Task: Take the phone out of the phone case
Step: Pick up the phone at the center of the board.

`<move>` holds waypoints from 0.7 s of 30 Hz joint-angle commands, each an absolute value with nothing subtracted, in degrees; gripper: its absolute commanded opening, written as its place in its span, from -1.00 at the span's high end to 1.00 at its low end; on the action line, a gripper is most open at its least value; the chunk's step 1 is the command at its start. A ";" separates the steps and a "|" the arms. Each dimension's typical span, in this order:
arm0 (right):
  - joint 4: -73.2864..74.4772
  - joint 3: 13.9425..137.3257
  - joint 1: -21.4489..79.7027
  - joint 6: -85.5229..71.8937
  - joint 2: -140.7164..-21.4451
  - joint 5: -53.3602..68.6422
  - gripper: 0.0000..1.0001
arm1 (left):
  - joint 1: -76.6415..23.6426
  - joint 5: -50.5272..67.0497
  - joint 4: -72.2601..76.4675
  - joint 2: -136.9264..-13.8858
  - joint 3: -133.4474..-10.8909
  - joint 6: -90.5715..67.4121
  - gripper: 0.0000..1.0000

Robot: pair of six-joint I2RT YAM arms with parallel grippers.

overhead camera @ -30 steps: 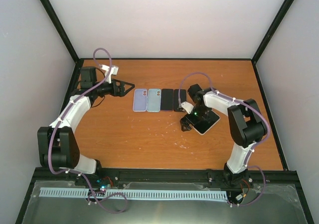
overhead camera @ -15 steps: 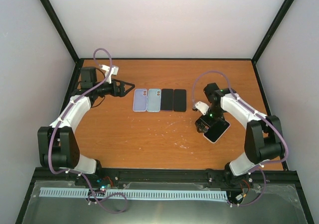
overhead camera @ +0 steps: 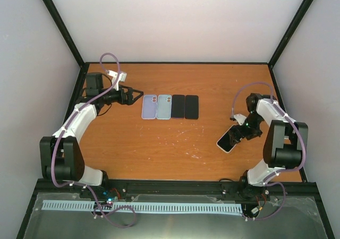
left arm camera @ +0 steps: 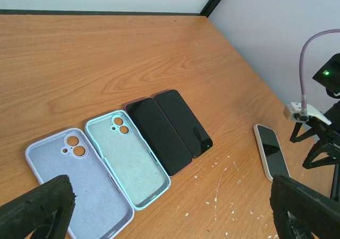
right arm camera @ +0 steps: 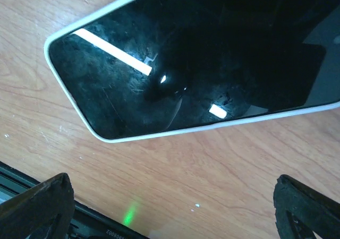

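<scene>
I'm seeing the phone (overhead camera: 228, 139) lying screen-up inside its white case (left arm camera: 264, 162) on the counter (overhead camera: 159, 148), at the near right. The right tool (right arm camera: 171, 210) is hovering just over it, fingers spread, gripping nothing. Farther back, a lilac case (overhead camera: 150, 107) and a mint case (overhead camera: 164, 107) are lying empty, hollow side up, beside two black phones (overhead camera: 178, 107). The left tool (overhead camera: 136, 96) is sitting spread beside that row.

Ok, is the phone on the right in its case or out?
In. The phone lies screen up, and the white case rims its dark screen around the end in view.
</scene>
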State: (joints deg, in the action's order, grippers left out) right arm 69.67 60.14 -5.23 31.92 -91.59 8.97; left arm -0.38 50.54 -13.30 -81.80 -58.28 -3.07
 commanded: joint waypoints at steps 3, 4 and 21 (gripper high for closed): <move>69.64 60.45 -6.24 29.67 -97.23 11.47 -1.00 | -0.09 51.27 -11.40 -81.89 -58.51 -2.01 -0.99; 69.15 61.09 -6.20 28.86 -98.48 12.26 -1.00 | -0.09 51.28 -11.36 -81.99 -58.66 -1.95 -0.99; 62.28 73.79 4.20 20.52 -110.52 16.79 -1.00 | -0.09 50.19 -12.35 -80.54 -58.31 0.22 -1.00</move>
